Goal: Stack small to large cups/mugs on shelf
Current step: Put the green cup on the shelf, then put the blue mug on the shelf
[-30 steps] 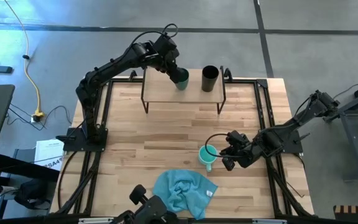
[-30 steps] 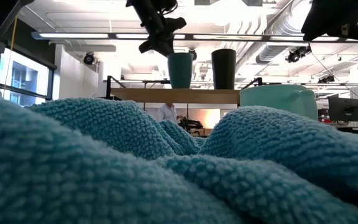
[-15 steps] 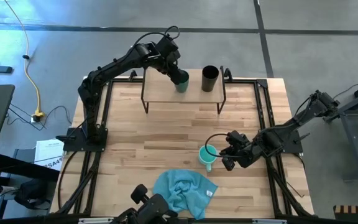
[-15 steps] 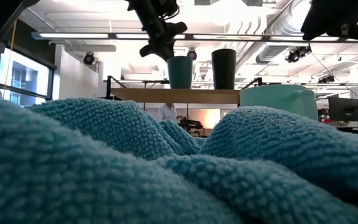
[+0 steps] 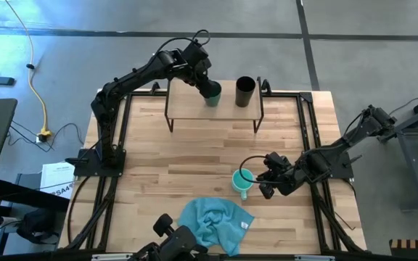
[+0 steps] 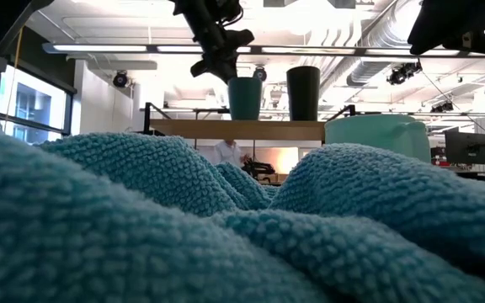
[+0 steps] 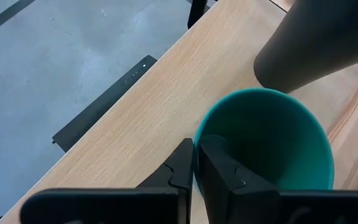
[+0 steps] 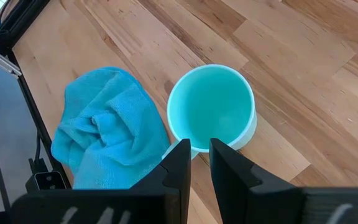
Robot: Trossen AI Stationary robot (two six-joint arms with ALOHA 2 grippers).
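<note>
The teal cup [image 5: 212, 95] stands on the shelf [image 5: 187, 109], just left of the black cup [image 5: 245, 91]. The left pincer [image 7: 195, 163] is closed thin on its rim, one finger inside, one outside. To finish well, check the base sits flat, then release gently and lift straight up — no sideways drag. Nearer, on the tabletop [image 5: 194, 152], the mug [image 5: 242, 181] waits beside the cloth [image 5: 212, 223]; the right pincer [image 8: 194, 155] hovers by its rim, narrowly parted, holding nothing.
</note>
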